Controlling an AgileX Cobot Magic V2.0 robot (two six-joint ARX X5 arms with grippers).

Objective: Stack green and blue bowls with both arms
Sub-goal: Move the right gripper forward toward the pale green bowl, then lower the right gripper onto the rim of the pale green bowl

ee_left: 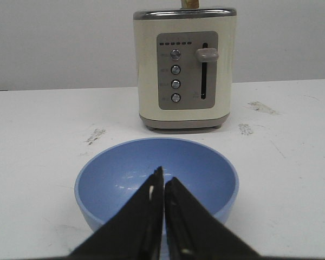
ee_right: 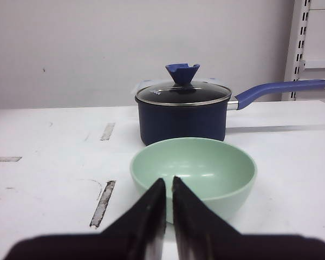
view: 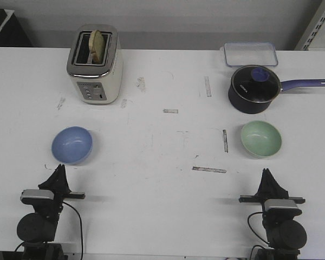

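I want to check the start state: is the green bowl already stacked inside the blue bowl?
No, the green bowl sits alone on the right of the table, far from the blue bowl on the left.

My own left fingers (ee_left: 151,216) cover the near rim of the blue bowl (ee_left: 206,173), and my right fingers (ee_right: 151,216) cover the near wall of the green bowl (ee_right: 216,168). The toaster (ee_left: 185,65) loses the top of its toast to the frame edge. Its button labels are too blurred to read.
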